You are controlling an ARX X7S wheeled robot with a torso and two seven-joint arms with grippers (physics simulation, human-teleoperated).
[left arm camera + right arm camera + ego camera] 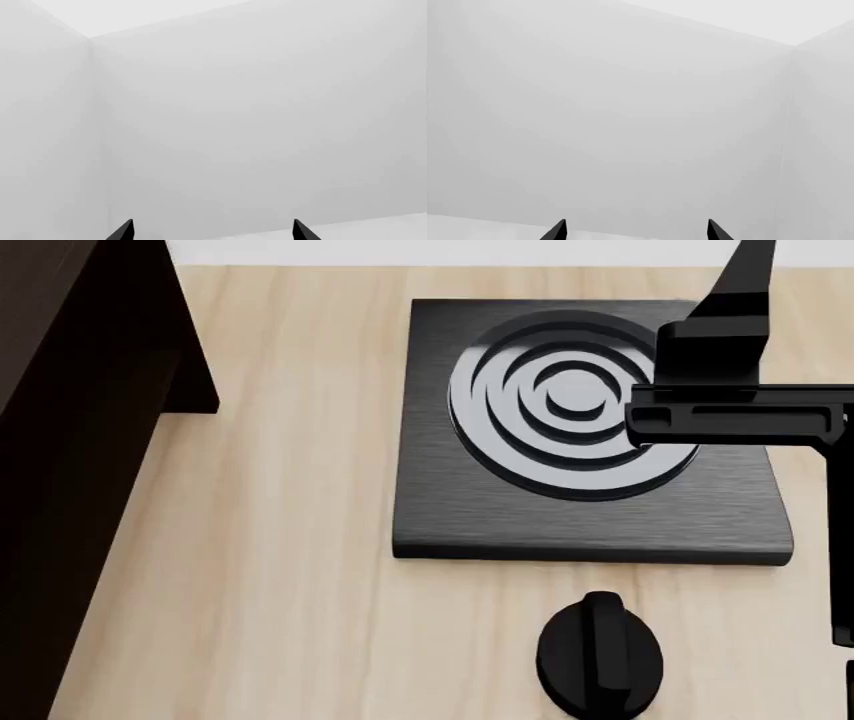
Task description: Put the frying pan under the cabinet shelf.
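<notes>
One cabinet shelf [74,440] at left; one square stove plate [587,530] centre; one black knob [599,653] near it on wooden counter [294,540]. Left gripper [212,231] and right gripper [635,230]: tips spread apart, holding nothing, facing white walls.

A pale wooden tabletop [294,540] filled the frame; a square black stove plate with concentric rings [587,440] lay upper right; a round black knob [599,652] sat lower centre; a dark brown cabinet [67,440] stood left.
</notes>
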